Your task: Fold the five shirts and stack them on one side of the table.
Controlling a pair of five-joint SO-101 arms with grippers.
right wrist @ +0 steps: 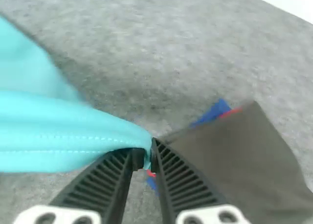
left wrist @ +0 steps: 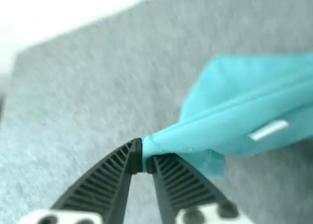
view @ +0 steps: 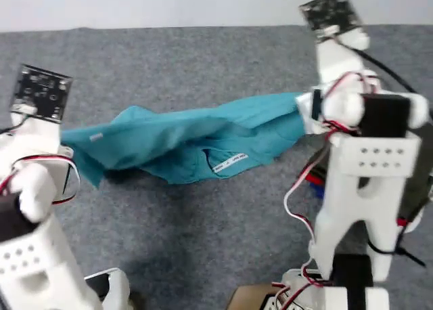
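Both arms are on it: the teal cotton shirt [view: 196, 144] hangs strung between the two grippers, its long axis running straight from one pair of jaws to the other. The left gripper [left wrist: 143, 161] is clenched on a bunched hem corner, with the cloth fanning away from its ribbed black fingertips [left wrist: 168, 170]. The right gripper [right wrist: 149, 158] is clamped on the opposite end along a stitched seam, and the shirt streams off to one side of its jaws. Neither arm is nearer; each has an end.

The fabric looks soft and limp. It is creased lengthwise, and the middle sags toward the grey felt-like table cover [view: 203, 66]. A small white label [view: 230, 162] shows on the drooping underside.

Just beyond the right jaws lies a flat dark grey piece [right wrist: 234, 150], possibly another garment, with a blue-and-red scrap [right wrist: 215, 111] at its edge. To my eye, the next lay-down depends on keeping that span taut.
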